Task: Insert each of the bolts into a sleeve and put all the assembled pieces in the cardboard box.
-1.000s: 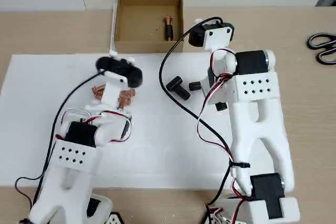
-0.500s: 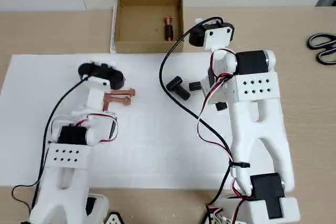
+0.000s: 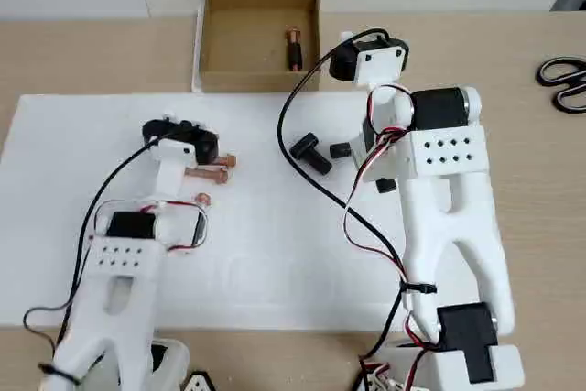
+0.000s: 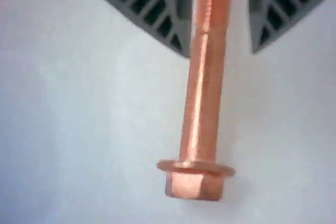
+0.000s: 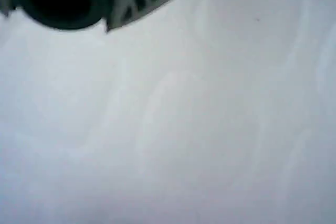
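One bolt (image 4: 202, 93) between left hand's (image 4: 218, 50) parted fingers (image 4: 152, 9) up close, cardboard box (image 3: 212, 43), loose sleeves (image 3: 311, 153) overhead

Glossy copper-toned metal bolt (image 4: 203, 103) — matt cardboard box (image 3: 247, 43).

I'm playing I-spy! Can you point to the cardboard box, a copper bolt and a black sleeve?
cardboard box (image 3: 243, 43), high view, on its bare floor.
copper bolt (image 4: 202, 103), left wrist view, on the middle of its shaft.
black sleeve (image 3: 316, 159), high view, on its long tube part.
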